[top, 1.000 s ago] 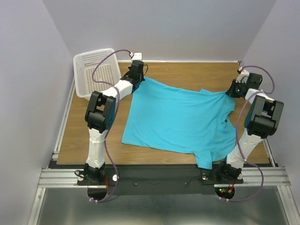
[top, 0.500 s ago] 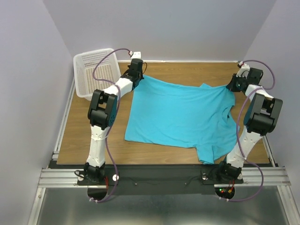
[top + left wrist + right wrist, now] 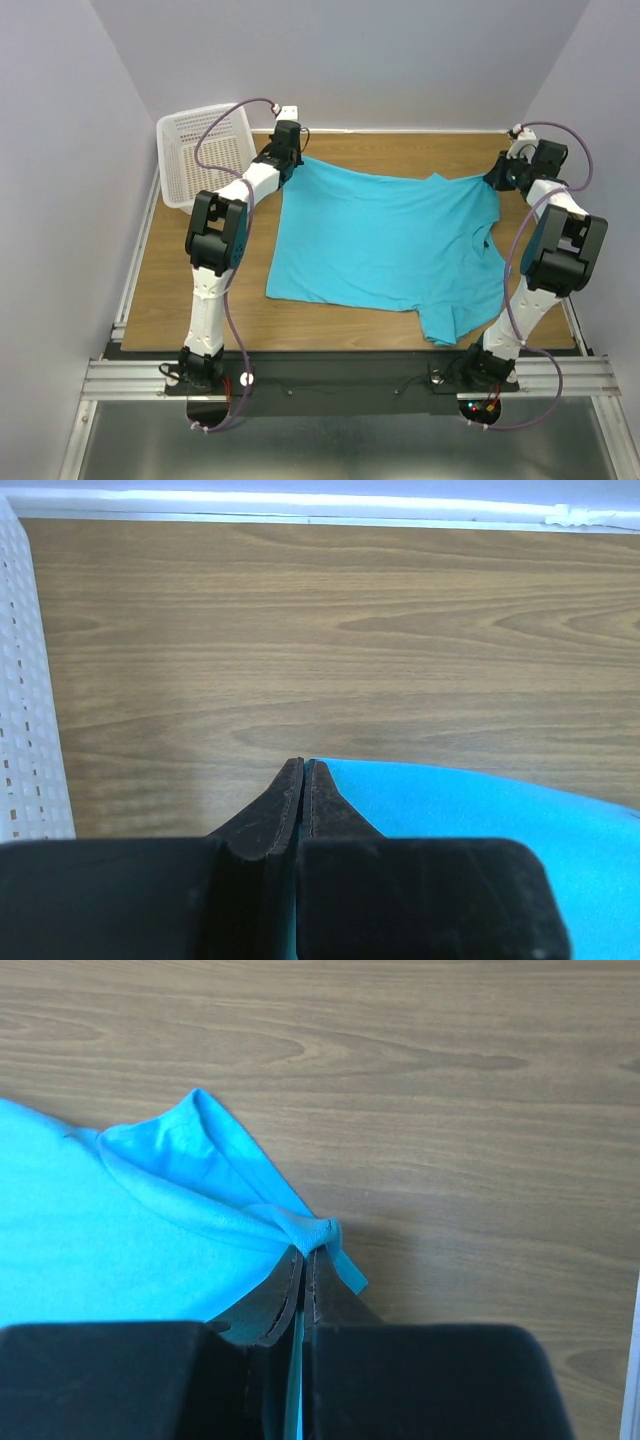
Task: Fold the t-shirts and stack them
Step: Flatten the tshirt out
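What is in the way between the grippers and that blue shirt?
Nothing visible. The left gripper and the right gripper are each shut directly on the shirt at its far edge.

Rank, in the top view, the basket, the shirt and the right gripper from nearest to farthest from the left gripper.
1. The shirt: pinched in the left gripper, at its far left corner.
2. The basket: just left of that gripper.
3. The right gripper: far right, across the table, pinching the shirt's other end.
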Controlling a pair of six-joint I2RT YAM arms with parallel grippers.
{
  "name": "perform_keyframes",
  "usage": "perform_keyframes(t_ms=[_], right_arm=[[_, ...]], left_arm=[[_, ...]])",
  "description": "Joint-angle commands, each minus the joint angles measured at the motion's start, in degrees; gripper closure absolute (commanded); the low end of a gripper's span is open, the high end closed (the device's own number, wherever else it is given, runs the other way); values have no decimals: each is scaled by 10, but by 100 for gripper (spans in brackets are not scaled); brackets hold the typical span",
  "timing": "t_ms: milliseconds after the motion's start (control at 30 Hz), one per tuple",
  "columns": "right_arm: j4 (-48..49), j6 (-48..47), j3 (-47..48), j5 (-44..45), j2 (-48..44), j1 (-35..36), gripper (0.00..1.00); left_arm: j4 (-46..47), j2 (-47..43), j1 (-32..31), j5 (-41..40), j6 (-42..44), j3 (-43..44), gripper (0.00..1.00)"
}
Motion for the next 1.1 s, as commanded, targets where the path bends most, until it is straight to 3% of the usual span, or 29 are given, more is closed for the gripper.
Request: perform_keyframes(t_ms=[0, 1067], right_arm=[[32, -18, -10, -22, -41, 1, 99], [36, -111, -192, -13, -171, -26, 99]], left_arm=[[12, -12, 11, 1, 17, 26, 100], [51, -61, 30, 9, 21, -75, 100]])
